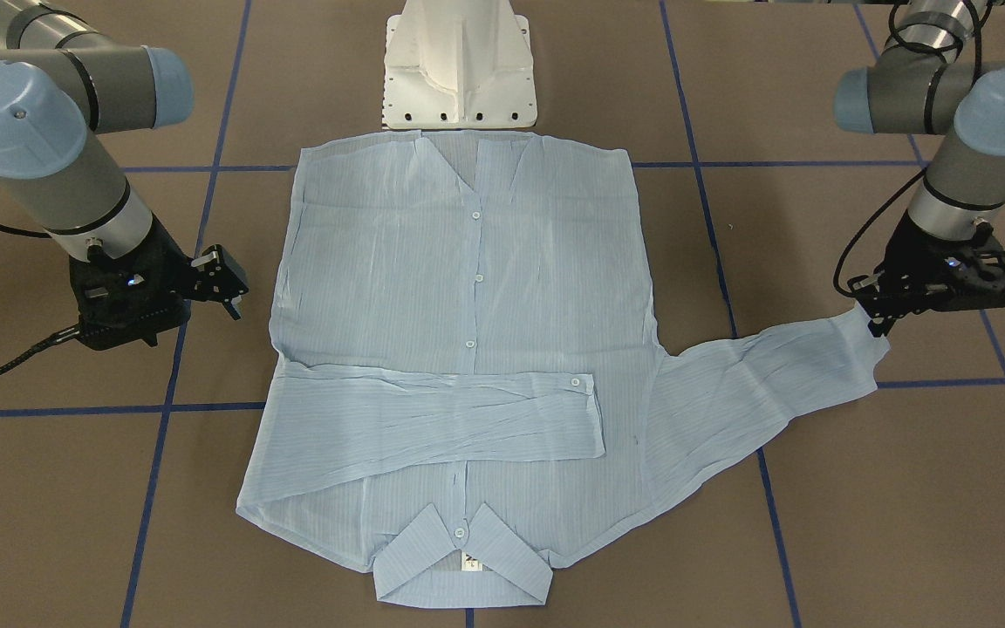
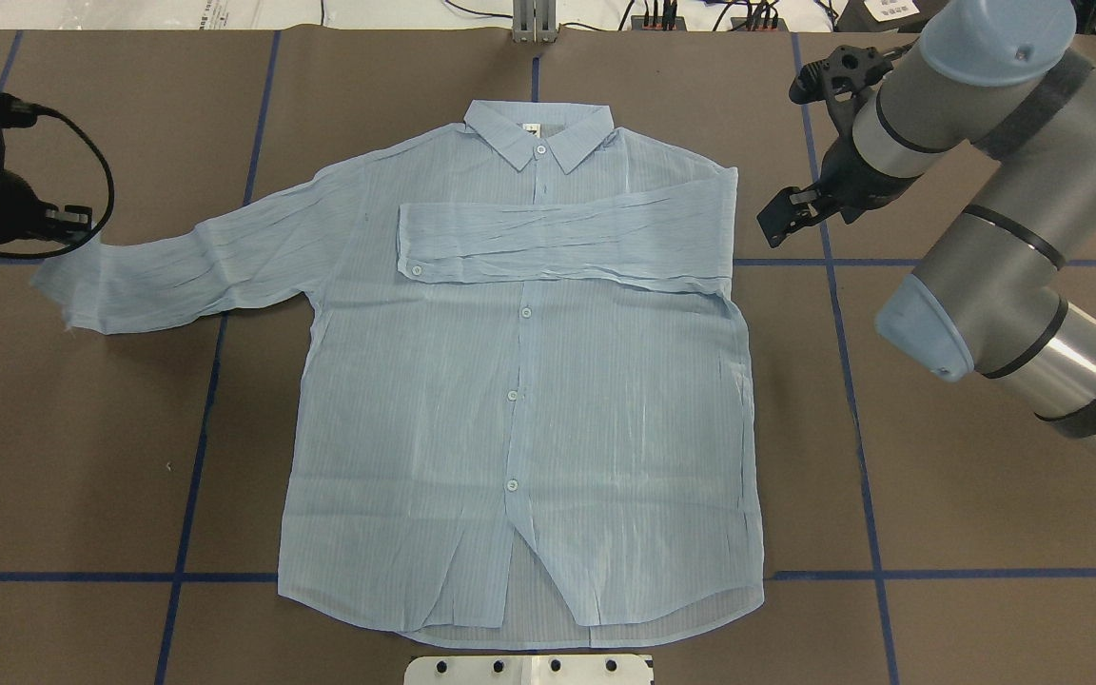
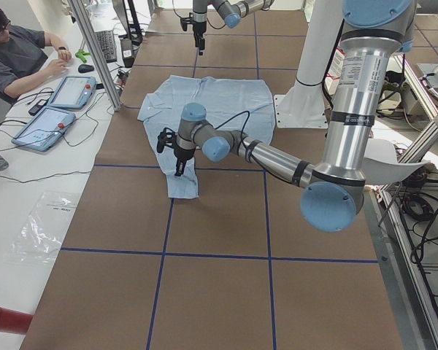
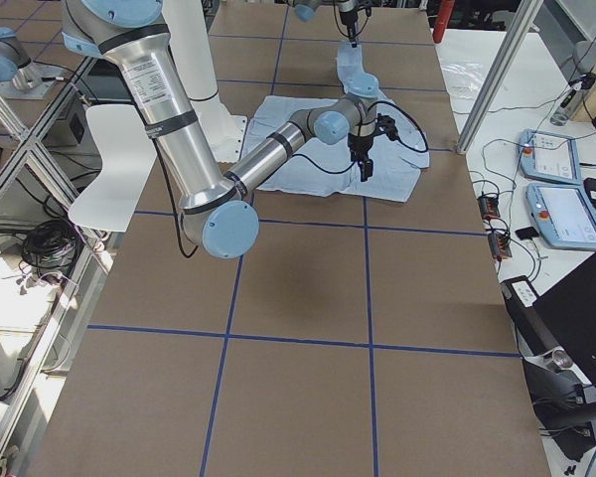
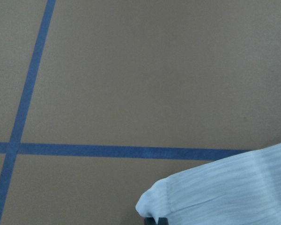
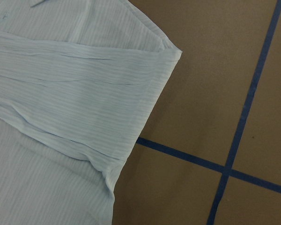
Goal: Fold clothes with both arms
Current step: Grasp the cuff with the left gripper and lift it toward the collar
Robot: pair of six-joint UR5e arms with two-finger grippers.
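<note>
One shirt lies flat and front up on the table, with its collar nearest the onlooker. Of two sleeves, the folded sleeve is laid across the chest; the outstretched sleeve is left to do, its cuff pinched by the left gripper. The right gripper, second of two, hangs beside the opposite edge holding nothing; it is parted wide. Body folds judged undone; the hem lies farthest

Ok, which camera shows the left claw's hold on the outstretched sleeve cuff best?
Exterior front-facing: the left claw meets the cuff side-on, with the cuff's corner drawn up into it. Overhead crowds the claw against the frame edge, left wrist shows only the cuff corner, both side views show it small, and right wrist does not show it at all.
</note>
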